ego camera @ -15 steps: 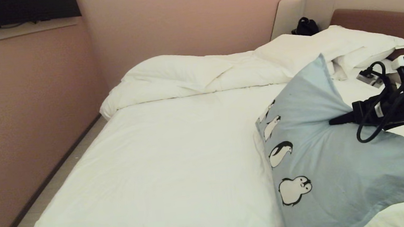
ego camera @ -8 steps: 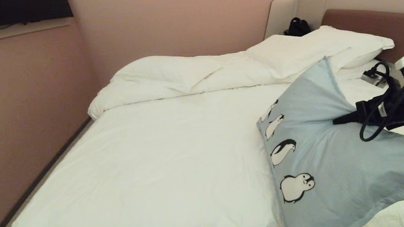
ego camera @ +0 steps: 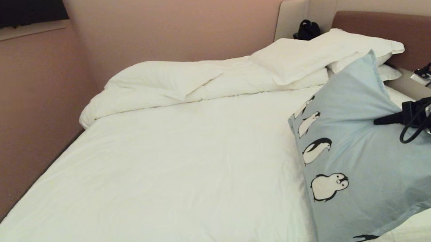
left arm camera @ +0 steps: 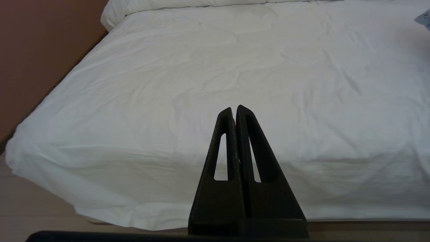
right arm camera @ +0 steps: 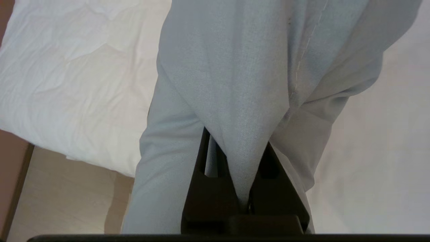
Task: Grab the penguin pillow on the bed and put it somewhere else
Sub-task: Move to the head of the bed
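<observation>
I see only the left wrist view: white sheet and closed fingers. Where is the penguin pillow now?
Observer: The penguin pillow hangs over the right side of the bed, lifted.
Operator: Who holds it?
Observer: The right gripper, shut on a pinch of its fabric.
Operator: Is the grip deep?
Observer: In the right wrist view, cloth bunches between the fingers.

Your left claw (left arm camera: 236,109) sits with its two black fingers pressed together, aimed over the bed (left arm camera: 208,84). The white sheet (left arm camera: 141,111) is wrinkled, and floor (left arm camera: 30,215) shows beside the near corner.
</observation>
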Controlling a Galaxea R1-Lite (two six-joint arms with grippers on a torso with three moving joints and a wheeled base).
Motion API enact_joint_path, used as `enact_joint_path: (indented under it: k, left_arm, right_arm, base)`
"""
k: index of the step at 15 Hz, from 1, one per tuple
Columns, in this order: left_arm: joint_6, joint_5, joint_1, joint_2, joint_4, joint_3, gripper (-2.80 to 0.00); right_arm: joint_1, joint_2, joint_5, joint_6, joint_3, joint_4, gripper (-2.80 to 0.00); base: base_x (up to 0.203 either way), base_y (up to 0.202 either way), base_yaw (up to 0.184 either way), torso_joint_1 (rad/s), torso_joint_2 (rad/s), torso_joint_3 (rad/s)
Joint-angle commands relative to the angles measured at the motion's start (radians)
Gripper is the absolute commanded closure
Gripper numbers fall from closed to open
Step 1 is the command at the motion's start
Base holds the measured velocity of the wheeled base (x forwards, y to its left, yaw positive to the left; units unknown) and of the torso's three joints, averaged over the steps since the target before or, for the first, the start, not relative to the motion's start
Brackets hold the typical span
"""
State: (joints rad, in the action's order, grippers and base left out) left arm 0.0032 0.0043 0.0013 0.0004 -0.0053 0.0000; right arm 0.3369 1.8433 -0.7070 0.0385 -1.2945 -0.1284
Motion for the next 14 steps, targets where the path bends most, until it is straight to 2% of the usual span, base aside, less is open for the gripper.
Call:
enact_joint_path:
  k: [1,6,14]
  left_arm:
    - [0.000,0.000,0.000,0.000,-0.001,0.000,0.00]
    - [0.000,0.000,0.000,0.000,0.001,0.000,0.00]
    - [-0.005,0.000,0.000,0.000,-0.001,0.000,0.00]
  right_arm:
    - [0.023,0.014,-0.009,0.001,0.000,0.019,0.00]
    - [0.067,0.011,-0.077,0.000,0.000,0.030,0.00]
    - [0.076,0.007,-0.080,0.001,0.002,0.032,0.00]
  base:
    - [0.000,-0.194,-0.001,0.006,0.00,0.001]
    - [0.000,-0.195,-0.001,0.004,0.00,0.002]
    - [0.000,-0.193,0.002,0.001,0.00,0.001]
